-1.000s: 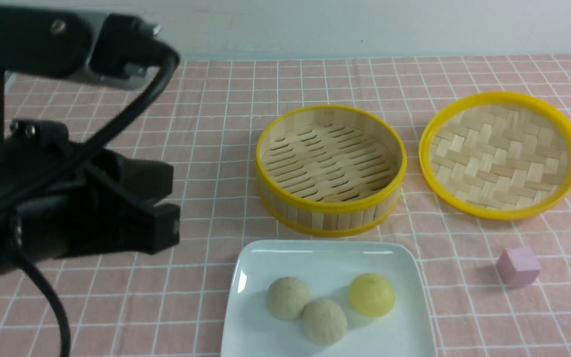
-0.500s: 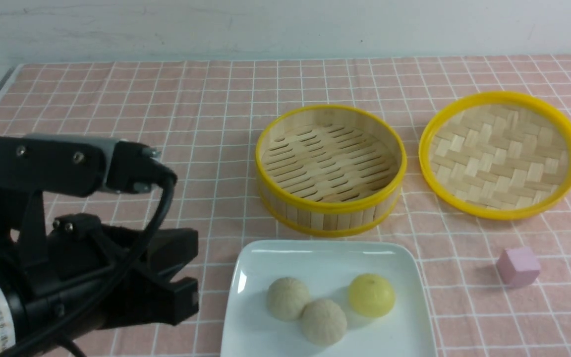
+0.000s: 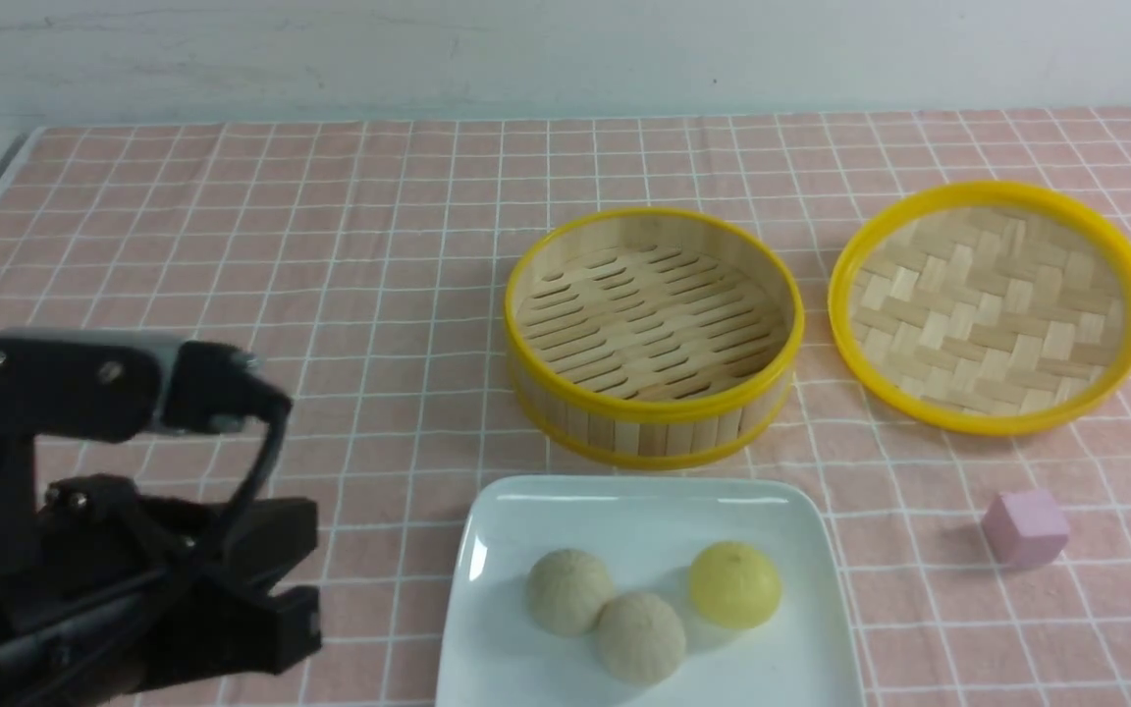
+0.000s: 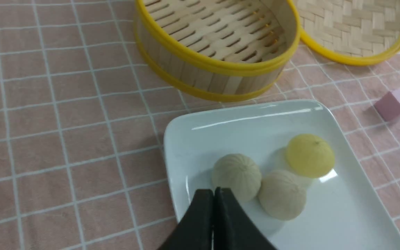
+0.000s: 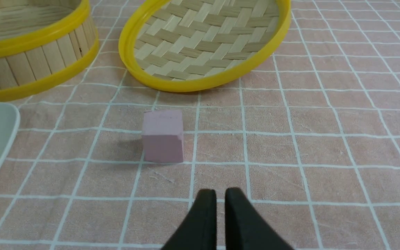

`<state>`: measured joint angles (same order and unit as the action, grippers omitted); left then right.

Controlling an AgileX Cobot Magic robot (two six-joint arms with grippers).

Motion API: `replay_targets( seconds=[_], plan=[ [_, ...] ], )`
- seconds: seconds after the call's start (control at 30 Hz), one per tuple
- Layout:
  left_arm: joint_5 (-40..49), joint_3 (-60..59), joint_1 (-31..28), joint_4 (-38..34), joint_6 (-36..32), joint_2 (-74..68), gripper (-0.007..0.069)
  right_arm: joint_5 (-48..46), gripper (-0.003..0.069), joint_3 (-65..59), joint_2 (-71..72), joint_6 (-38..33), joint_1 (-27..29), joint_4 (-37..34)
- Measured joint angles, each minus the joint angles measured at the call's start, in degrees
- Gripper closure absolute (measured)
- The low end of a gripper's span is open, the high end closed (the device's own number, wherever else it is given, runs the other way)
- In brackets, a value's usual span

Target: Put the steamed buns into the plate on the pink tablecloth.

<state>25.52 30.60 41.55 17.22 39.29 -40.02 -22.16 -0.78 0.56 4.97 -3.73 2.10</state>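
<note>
Black left pincer (image 4: 214, 194) closed, tips pressed together with nothing between them, seen in the wrist view over the left rim of the plate (image 4: 200, 125), just short of one beige-grey bun. In the front view, same pincer (image 3: 281, 579) low at the near left, off to the left of the plate (image 3: 644, 506) and apart from it. Right pincer (image 5: 220, 198) all but closed, only a thin slit between the tips, gripping nothing, poised above bare pink tablecloth (image 5: 325, 114) a little short of a small pink cube (image 5: 162, 135); not visible in the front view.

All three steamed buns (image 3: 642, 636) on the white square plate, toward its near half: two beige-grey ones touching each other, the pale yellow one (image 3: 734, 584) just beside them on the right. Plate flat on the pink tablecloth (image 3: 232, 245) at the near edge of the surface.

Just beyond the plate, a round bamboo steamer (image 3: 654, 334) with yellow rims, slatted floor bare. To its right, close by but apart, the woven lid (image 3: 990, 304) lying with its hollow side up. Pink cube (image 3: 1025, 527) on the cloth in front of the lid, right of the plate and well apart from it.
</note>
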Motion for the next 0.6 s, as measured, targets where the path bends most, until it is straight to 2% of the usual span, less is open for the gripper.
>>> replay_targets(
  seconds=[0.2, 0.23, 0.27, 0.3, 0.37, 0.5, 0.6],
  plan=[
    [-5.4, -12.3, -17.4, -11.0, -14.4, 12.9, 0.0591, 0.0, 0.0587, 0.0, 0.0, 0.0, 0.0, 0.0],
    [-5.4, -12.7, -18.0, -11.5, -15.3, 14.1, 0.0591, 0.0, 0.0586, 0.0, 0.0, 0.0, 0.0, 0.0],
    [-5.3, -16.1, -22.8, -13.0, -18.5, 19.4, 0.0589, 0.0, 0.0584, 0.0, 0.0, 0.0, 0.0, 0.0],
    [-5.3, -16.4, -23.3, -13.1, -19.1, 20.8, 0.0588, 0.0, 0.0583, 0.0, 0.0, 0.0, 0.0, 0.0],
    [-5.3, -20.9, -29.4, -12.9, -21.8, 29.2, 0.0585, 0.0, 0.0579, 0.0, 0.0, 0.0, 0.0, 0.0],
    [-5.4, -26.5, -35.0, -11.0, -22.6, 36.9, 0.0580, 0.0, 0.0575, 0.0, 0.0, 0.0, 0.0, 0.0],
    [-5.3, -29.4, -36.4, -10.5, -22.7, 39.0, 0.0580, 0.0, 0.0575, 0.0, 0.0, 0.0, 0.0, 0.0]
  ],
)
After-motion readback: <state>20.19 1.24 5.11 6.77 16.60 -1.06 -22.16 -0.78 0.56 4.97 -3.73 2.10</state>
